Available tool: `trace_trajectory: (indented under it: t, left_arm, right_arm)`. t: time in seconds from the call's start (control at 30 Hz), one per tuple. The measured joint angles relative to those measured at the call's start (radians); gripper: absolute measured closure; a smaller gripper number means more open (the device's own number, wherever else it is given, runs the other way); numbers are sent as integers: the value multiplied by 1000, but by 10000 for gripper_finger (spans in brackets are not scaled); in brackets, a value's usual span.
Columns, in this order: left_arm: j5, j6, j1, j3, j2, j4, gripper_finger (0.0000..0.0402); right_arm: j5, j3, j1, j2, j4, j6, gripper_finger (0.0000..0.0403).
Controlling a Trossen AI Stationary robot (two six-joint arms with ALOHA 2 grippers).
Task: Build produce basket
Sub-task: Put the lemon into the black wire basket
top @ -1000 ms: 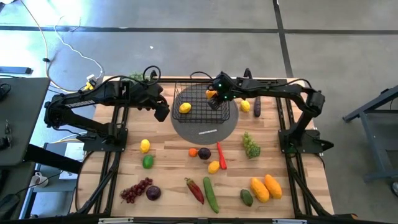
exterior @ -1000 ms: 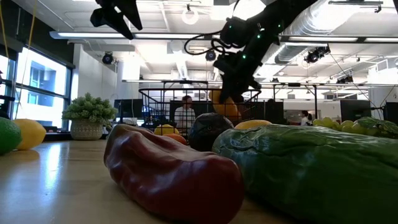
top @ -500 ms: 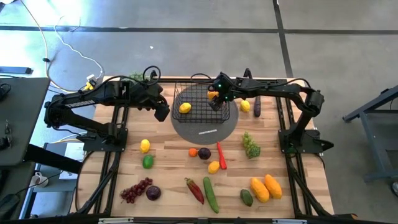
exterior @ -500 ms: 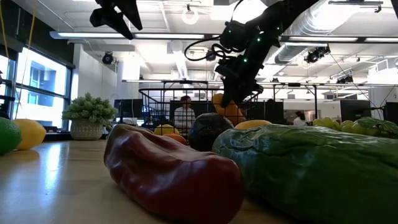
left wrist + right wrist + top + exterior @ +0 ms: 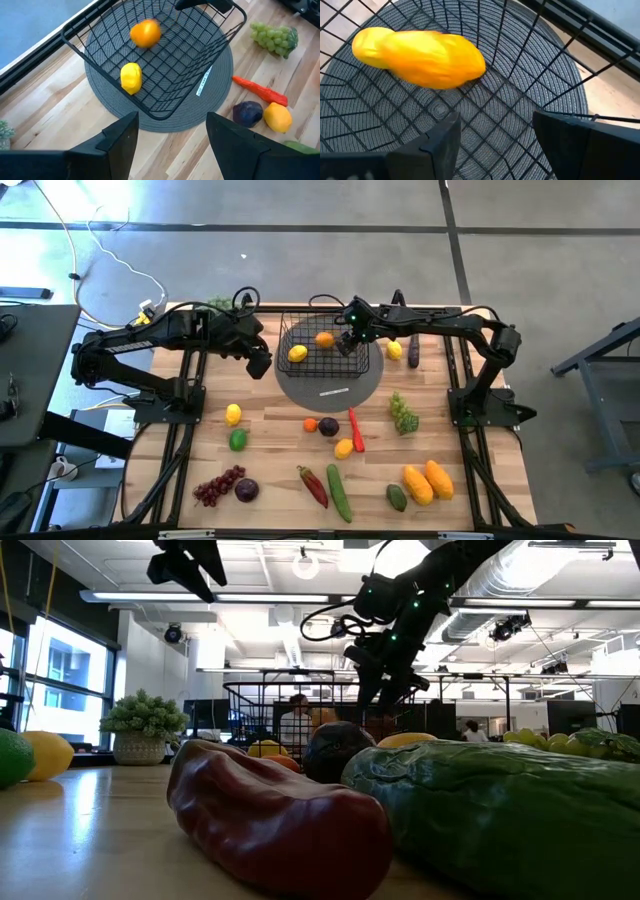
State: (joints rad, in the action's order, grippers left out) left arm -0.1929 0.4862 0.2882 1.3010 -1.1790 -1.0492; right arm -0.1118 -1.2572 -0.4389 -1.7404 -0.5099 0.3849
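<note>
The basket (image 5: 325,346) is set on a grey round mat (image 5: 331,385) at the far middle of the table (image 5: 270,440). A yellow lemon (image 5: 297,353) and an orange mango (image 5: 324,339) are contained in it. The right gripper (image 5: 347,340) is held over the basket's right part, fingers spread and empty. The left gripper (image 5: 260,360) is poised just beside the basket's left rim, jaws parted, nothing gripped. The remaining produce (image 5: 329,426) is scattered nearer the front edge.

Black wire-mesh basket (image 5: 318,347) on woven grey mat (image 5: 330,389), pale wood table (image 5: 270,450).
</note>
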Motion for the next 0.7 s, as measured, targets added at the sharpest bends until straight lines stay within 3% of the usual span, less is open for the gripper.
trace_trajectory:
  t: [0.53, 0.7]
  left_arm:
    - [6, -18, 35, 0, 0, -102, 178]
    - [9, 71, 53, 0, 0, -164, 178]
  right_arm:
    - [-18, 0, 0, 92, -1, 10, 174]
    - [-28, 0, 0, 141, -3, 8, 174]
